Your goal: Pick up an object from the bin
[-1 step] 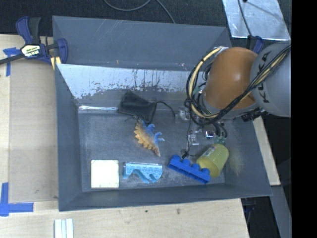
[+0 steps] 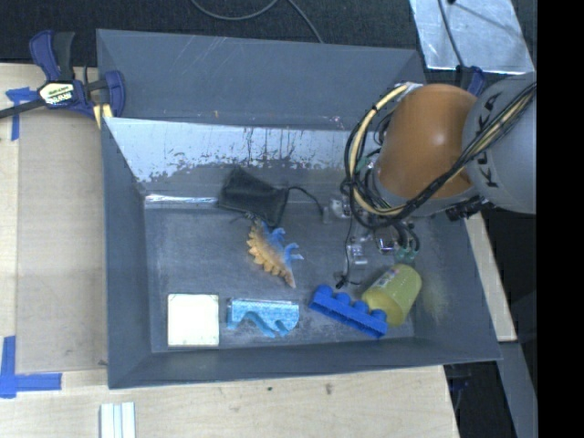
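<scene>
My gripper (image 2: 353, 265) hung low in the bin (image 2: 274, 71), toward its right wall as the camera saw it. My wrist was bent down under the smooth, rounded orange cover (image 2: 429, 140), and loops of yellow and black cable (image 2: 363, 158) curled round the cover's side. I could not tell how far the gripper was open, and nothing showed in its hold.

Two things lay nearest it, toward the bin's near right corner. One was a yellow-green cylinder (image 2: 394, 290), plastic by its look, lying tilted on its side just beside the gripper's tip. The other was a blue brick (image 2: 349, 312), long, with a row of studs along one edge, lying slantwise against the cylinder's lower end. The gripper's tip stood just above the brick's upper end, but I could not tell whether they touched.

The rest lay apart on the dull grey metal floor. A flat light-blue piece (image 2: 264, 316) with a patterned face lay along the near edge, and a pale square block (image 2: 193, 319) sat beside it toward the near left corner. A spiky tan and blue toy (image 2: 272, 249) lay in the middle. A black lump (image 2: 251, 194) with a thin cord lay by the far wall.
</scene>
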You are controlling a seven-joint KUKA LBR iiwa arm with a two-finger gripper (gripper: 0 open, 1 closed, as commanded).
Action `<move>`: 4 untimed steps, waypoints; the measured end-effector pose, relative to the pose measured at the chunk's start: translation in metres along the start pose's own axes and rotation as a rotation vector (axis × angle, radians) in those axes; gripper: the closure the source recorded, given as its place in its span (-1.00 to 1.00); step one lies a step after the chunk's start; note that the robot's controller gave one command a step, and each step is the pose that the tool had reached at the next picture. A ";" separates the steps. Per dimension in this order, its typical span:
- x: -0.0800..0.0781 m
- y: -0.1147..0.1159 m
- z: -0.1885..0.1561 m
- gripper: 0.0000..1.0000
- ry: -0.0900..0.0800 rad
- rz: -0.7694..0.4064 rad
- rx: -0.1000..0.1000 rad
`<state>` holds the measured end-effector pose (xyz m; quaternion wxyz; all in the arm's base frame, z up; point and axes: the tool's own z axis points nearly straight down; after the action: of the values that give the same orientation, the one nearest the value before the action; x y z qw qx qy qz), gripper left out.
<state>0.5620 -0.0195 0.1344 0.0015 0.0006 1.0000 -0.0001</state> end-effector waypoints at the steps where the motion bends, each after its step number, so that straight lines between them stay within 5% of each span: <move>1: -0.014 0.031 0.000 -1.00 0.001 0.073 0.002; 2: -0.005 0.073 0.008 -1.00 -0.001 0.025 -0.001; 3: -0.003 0.095 0.019 -1.00 0.000 -0.148 0.001; 4: -0.008 0.095 0.034 -1.00 0.000 -0.142 -0.001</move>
<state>0.5698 0.0751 0.1009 0.0016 -0.0702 0.9975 0.0002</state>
